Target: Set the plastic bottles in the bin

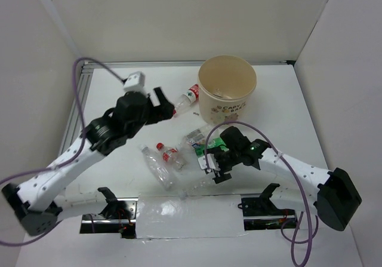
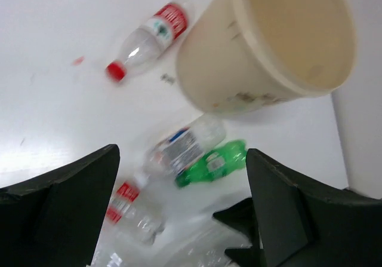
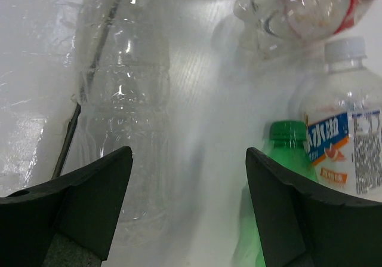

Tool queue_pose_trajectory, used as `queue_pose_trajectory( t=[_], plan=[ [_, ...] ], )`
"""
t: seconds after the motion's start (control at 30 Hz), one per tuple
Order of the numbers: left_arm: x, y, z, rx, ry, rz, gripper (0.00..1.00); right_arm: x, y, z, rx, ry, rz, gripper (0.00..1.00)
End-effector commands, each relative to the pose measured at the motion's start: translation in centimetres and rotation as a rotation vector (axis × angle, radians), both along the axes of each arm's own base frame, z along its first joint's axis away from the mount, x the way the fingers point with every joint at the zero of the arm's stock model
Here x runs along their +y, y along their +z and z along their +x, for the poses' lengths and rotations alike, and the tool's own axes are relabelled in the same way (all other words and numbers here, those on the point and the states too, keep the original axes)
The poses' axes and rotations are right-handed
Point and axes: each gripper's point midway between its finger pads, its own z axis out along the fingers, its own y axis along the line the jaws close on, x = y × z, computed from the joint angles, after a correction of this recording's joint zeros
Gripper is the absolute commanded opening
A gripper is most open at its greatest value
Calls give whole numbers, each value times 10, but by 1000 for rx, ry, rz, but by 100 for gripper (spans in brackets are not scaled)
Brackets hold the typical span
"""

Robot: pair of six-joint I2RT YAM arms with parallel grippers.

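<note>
I am seeing bright, even light from above flooding the white table point(image 1: 286, 100) in the top view, the bin point(image 1: 224, 109) casting only a faint, soft shadow. The left wrist view is smearing with motion blur; the clear bottle point(image 2: 185, 144) and green bottle point(image 2: 215, 160) are losing their edges. The right wrist view is hazing milky white, highlights glinting on the crumpled bottle point(image 3: 125, 100).

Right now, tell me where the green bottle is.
In the top view, the green bottle lies near the middle of the table, on the near side of the bin, next to a clear white-capped bottle.
</note>
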Motion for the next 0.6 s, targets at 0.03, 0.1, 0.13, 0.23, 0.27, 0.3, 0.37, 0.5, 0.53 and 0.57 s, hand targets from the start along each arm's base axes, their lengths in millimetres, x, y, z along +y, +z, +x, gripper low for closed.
queue_pose_trajectory(
  t=[0.03, 0.1, 0.13, 0.23, 0.27, 0.3, 0.37, 0.5, 0.53, 0.57],
  plan=[
    [50, -89, -52, 252, 171, -12, 99, -23, -36, -36, 76, 142, -176, 84],
    [59, -111, -73, 300, 182, -48, 99, -22, -34, -44, 102, 181, -192, 84],
    [59, -119, -80, 335, 193, -82, 99, -19, -27, -47, 117, 196, -192, 84],
    [59, -141, -97, 397, 199, -107, 99, -5, 0, -36, 87, 181, -141, 84],
    [62, -152, -100, 420, 211, -90, 99, -1, 9, -34, 76, 170, -125, 84],
    [60, -155, -104, 430, 206, -91, 99, 2, 19, -27, 52, 159, -102, 84],
    [61, -160, -109, 449, 212, -92, 99, 2, 38, -27, 39, 158, -91, 84],
    [63, -171, -111, 467, 228, -89, 99, -5, 36, -58, 110, 204, -152, 84],
    [62, -173, -111, 474, 235, -89, 99, -2, 34, -60, 120, 179, -139, 84],
    [64, -177, -112, 481, 237, -80, 99, -8, 22, -62, 132, 157, -161, 84]
  ],
)
